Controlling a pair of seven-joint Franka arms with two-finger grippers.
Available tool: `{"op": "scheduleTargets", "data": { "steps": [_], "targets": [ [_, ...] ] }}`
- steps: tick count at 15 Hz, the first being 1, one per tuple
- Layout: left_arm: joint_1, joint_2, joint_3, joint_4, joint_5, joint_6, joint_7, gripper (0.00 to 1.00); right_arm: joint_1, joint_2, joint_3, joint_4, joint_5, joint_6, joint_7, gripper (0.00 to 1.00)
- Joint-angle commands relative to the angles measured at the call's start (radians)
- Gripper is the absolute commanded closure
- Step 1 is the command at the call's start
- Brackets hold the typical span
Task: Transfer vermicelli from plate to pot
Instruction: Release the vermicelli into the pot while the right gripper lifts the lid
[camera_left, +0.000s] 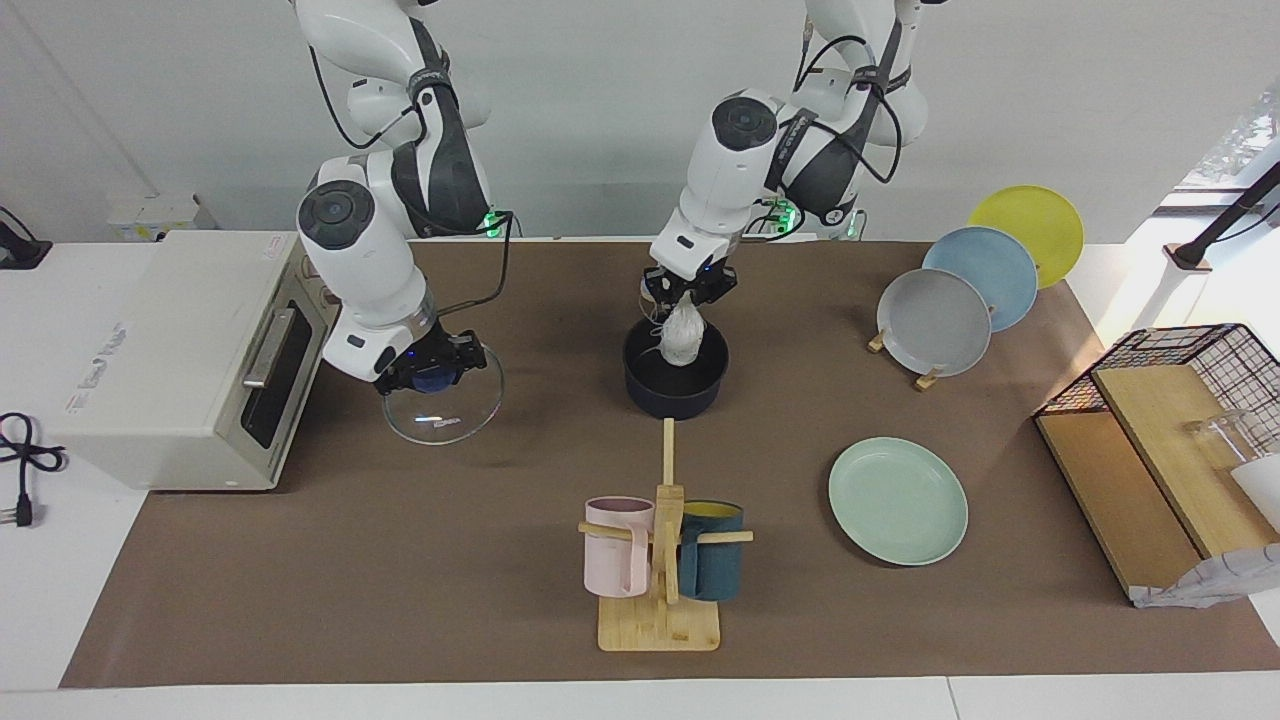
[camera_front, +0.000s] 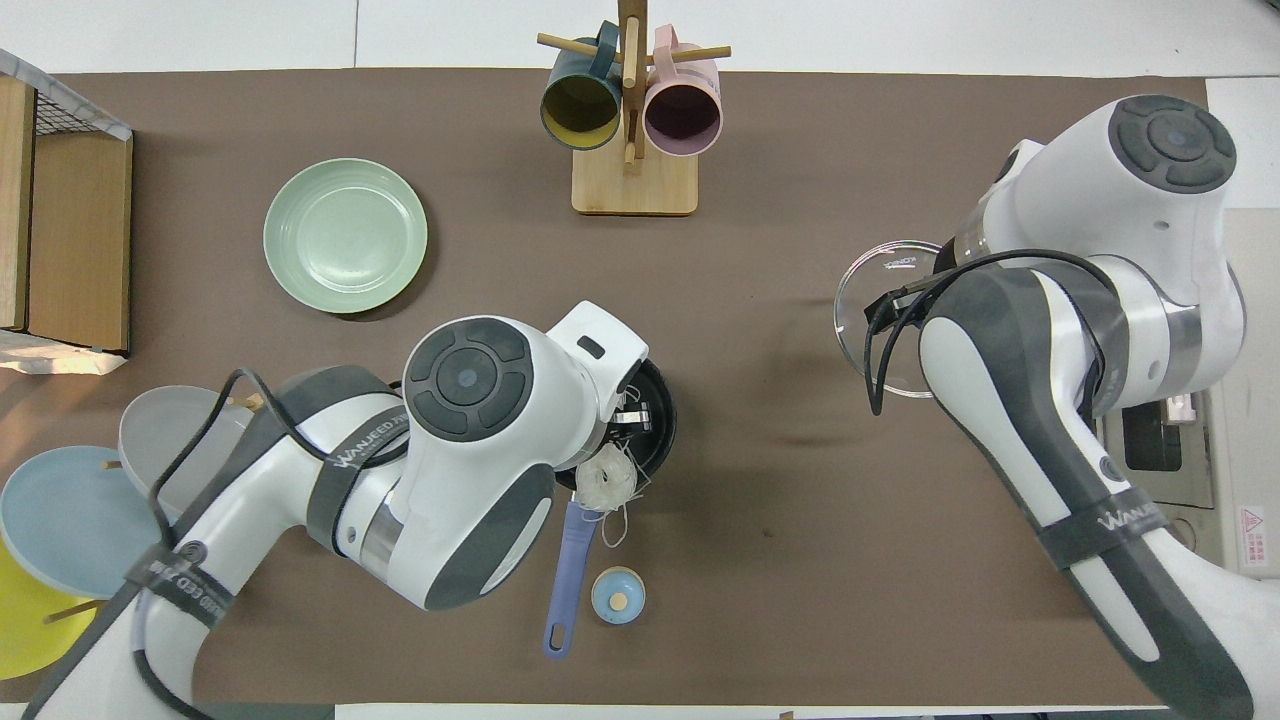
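A: Left gripper first. State?

B: Fingers pinched together on the top of the vermicelli. The gripper points straight down, directly over the pot.

A: Orientation of the noodles?

B: Long axis vertical. One bundle sits in the grip, the other hangs below it, its bottom at or just inside the pot's rim in the facing view. Cannot tell whether it touches the pot floor.

A: Arm pose?

B: Left arm reaches in from its base toward mid-table, forearm sloping down, wrist bent so the hand drops plumb. From overhead its bulk hides most of the pot.

A: Look of the vermicelli?

B: Translucent white, tangled glassy threads, loose strands trailing off the lower clump. Overhead, the clump shows at the pot's rim, above the root of the handle.

A: The pot itself?

B: Dark navy, mid-table, long blue handle pointing toward the robots.

A: Beyond that?

B: Pale green plate, bare, lies farther from the robots than the pot, toward the left arm's end. Right gripper is clamped on the knob of a glass lid, just in front of the toaster oven.
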Motion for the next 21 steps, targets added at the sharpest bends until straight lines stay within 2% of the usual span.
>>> {"op": "scheduleTargets", "data": {
  "steps": [1,5,9,10,11,17,21],
  "targets": [
    [-0.027,0.034,0.021,-0.037,-0.017,0.097,0.001,1.0,0.032,-0.022,0.002,0.004,-0.002,-0.026,0.068,0.59],
    [-0.013,0.103,0.022,-0.038,-0.017,0.183,0.034,1.0,0.052,-0.024,0.002,0.007,-0.002,-0.037,0.094,0.61],
    [0.008,0.106,0.028,-0.03,-0.016,0.168,0.11,1.0,0.076,-0.024,0.002,0.008,-0.002,-0.037,0.148,0.61],
    [0.011,0.106,0.028,-0.027,-0.009,0.155,0.109,0.37,0.078,-0.024,0.002,0.008,-0.002,-0.037,0.16,0.61],
    [0.013,0.103,0.03,-0.018,-0.006,0.13,0.11,0.0,0.081,-0.024,0.004,0.008,-0.002,-0.035,0.175,0.61],
    [0.175,0.058,0.034,0.222,0.03,-0.215,0.164,0.0,0.15,-0.024,0.004,0.017,-0.002,-0.037,0.292,0.61],
    [0.342,-0.057,0.036,0.252,0.035,-0.33,0.323,0.0,0.262,-0.013,0.007,0.06,0.007,-0.031,0.514,0.61]
  ]
}}
